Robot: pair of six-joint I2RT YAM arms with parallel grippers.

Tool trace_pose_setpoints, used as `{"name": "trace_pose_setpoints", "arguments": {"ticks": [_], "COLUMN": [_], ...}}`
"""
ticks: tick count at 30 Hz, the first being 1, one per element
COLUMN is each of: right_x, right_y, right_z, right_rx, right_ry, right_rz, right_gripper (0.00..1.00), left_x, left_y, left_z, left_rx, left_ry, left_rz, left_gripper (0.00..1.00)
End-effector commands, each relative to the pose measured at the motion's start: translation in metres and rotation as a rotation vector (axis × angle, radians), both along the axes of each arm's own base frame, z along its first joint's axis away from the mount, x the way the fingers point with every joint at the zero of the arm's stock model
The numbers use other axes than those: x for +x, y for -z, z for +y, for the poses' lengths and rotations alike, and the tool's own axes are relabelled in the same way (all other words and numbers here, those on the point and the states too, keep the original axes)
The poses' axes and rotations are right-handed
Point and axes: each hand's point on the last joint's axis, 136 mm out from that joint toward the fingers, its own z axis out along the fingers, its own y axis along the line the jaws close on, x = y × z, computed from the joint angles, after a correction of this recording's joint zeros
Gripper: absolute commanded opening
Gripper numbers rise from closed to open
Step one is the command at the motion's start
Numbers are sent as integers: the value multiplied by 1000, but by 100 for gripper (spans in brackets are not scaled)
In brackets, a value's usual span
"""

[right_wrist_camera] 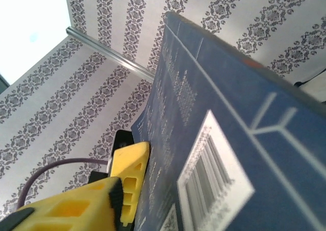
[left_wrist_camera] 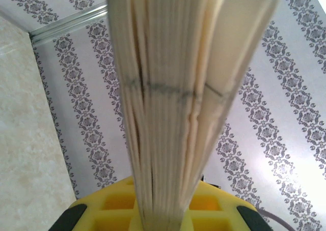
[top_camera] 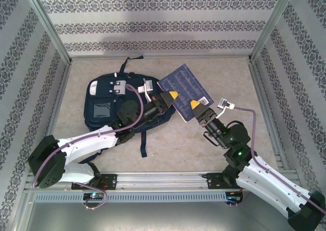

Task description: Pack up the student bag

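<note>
Status: left fingers (top_camera: pixel 172 95) pinched blue book (top_camera: pixel 186 83) beside student bag (top_camera: pixel 107 106), right fingers closing on it; book not yet inside, insertion left to do.

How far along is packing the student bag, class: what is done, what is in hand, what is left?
Done: nothing looks packed yet; the student bag lies flat on the table. In hand: the blue book is held up beside the bag, the left end effector clamping its pages, the right end effector closing on its cover. Left: getting the book inside the bag.
</note>
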Motion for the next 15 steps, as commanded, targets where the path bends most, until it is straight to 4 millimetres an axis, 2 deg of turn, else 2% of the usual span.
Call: {"name": "trace_pose_setpoints", "arguments": {"ticks": [1,7,9,11,15], "right_x": [-1,6,7,8,9], "right_y": [-28,-14,-7,3,52], "right_z": [-12,-17,-19,-28,-57], "right_rx": [65,40,20,-8,-127], "right_ry": [59,109,119,153,273], "right_rz": [-73,-43,-32,2,112], "right_gripper": [40,5,0,0,0], "left_x": [-9,-6,-5,-1,14], "left_y": [-21,-8,0,13,40], "left_z": [2,0,2,7,32], "left_rx": [-68,-19,33,134,371], "left_ry": [4,-6,-11,-18,-58], "left_rz": [-53,-24,-8,16,37], "left_gripper": [0,0,12,31,55]}}
